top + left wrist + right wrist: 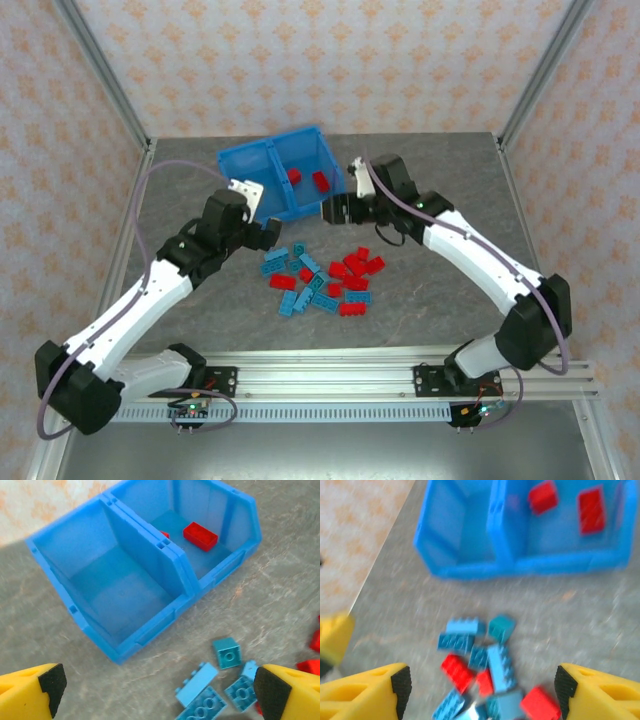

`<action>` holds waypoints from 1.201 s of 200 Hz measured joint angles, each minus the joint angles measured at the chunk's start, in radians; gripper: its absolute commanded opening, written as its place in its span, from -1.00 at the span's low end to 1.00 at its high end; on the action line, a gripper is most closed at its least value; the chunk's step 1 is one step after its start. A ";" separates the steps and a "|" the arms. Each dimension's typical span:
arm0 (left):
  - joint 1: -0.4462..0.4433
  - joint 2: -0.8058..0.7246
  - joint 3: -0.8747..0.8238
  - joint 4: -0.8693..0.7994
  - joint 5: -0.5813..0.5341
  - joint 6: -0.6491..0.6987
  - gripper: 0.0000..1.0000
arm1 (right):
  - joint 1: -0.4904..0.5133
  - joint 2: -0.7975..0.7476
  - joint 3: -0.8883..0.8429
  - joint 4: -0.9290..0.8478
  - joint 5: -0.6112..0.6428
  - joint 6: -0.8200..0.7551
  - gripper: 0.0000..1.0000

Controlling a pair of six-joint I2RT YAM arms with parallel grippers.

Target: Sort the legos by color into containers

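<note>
The blue bin [262, 160] stands at the back of the table, split by a middle wall [150, 535]. Its left container [120, 590] is bare. Two red legos [294, 177] [321, 181] lie in the right container [560, 535]. A mixed heap of red and teal-blue legos [322, 280] lies on the table in front of the bin. My left gripper [268, 233] hangs open by the bin's front left, with teal bricks [228, 653] below its right finger. My right gripper [335, 212] stands open over the heap [490, 670], nothing between its fingers [401, 685]. The right wrist view is blurred.
Metal frame posts [105, 75] rise at the table's back corners before patterned walls. An aluminium rail [330, 380] runs along the near edge between the arm bases. The grey tabletop [450, 300] extends right of the heap.
</note>
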 measured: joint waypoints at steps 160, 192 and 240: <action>-0.256 0.188 -0.210 -0.152 0.142 -0.669 0.02 | 0.002 0.058 -0.099 -0.064 -0.251 -0.001 0.66; -0.256 0.234 -0.225 -0.142 0.188 -0.660 0.04 | 0.002 0.063 -0.097 -0.064 -0.244 0.003 0.66; -0.271 0.302 -0.227 -0.084 0.246 -0.628 0.19 | 0.002 0.063 -0.084 -0.064 -0.238 0.008 0.66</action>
